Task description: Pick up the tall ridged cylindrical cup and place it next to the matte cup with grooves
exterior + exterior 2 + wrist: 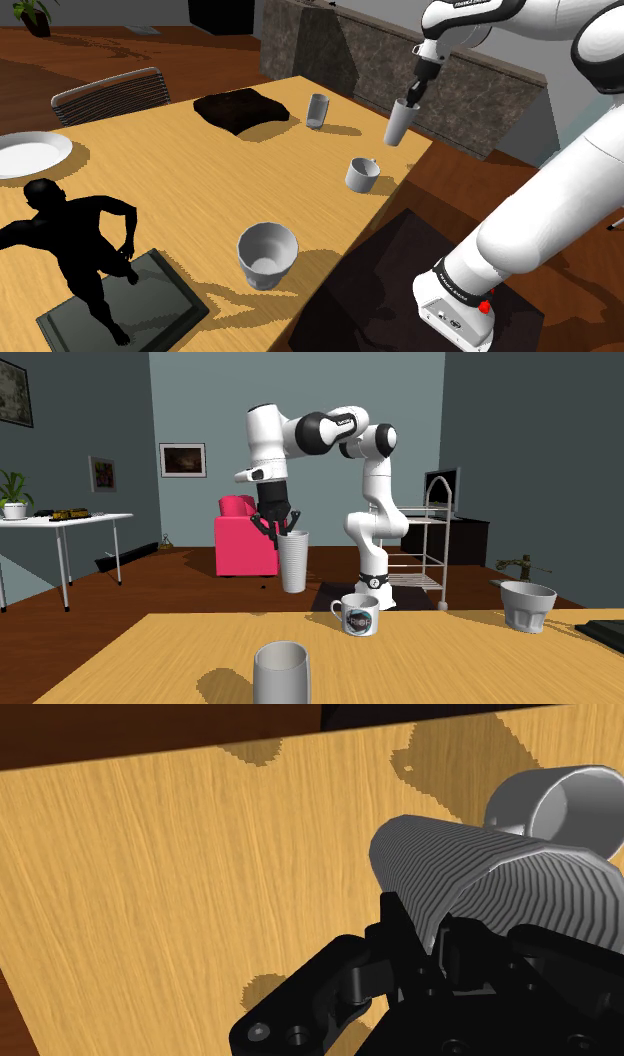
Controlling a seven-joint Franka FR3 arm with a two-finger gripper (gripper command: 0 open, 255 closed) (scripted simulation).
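The tall ridged pale grey cup [399, 122] [294, 560] hangs upright in the air over the edge of the wooden table [200, 190] on the shoulder view's right. My gripper [412, 95] [281, 529] is shut on its rim from above. In the wrist view the ridged wall [480, 884] runs out from between my gripper [440, 942] fingers. The grey grooved cup [317, 110] [281, 672] stands on the table, apart from the held cup and further toward the shoulder view's left.
A white mug [362, 173] [357, 615] and a wide pale cup [267, 255] [527, 604] stand on the table. A black cloth [242, 108], a black figure statue [80, 250], a white plate [30, 153] and a chair [110, 95] lie toward the shoulder view's left.
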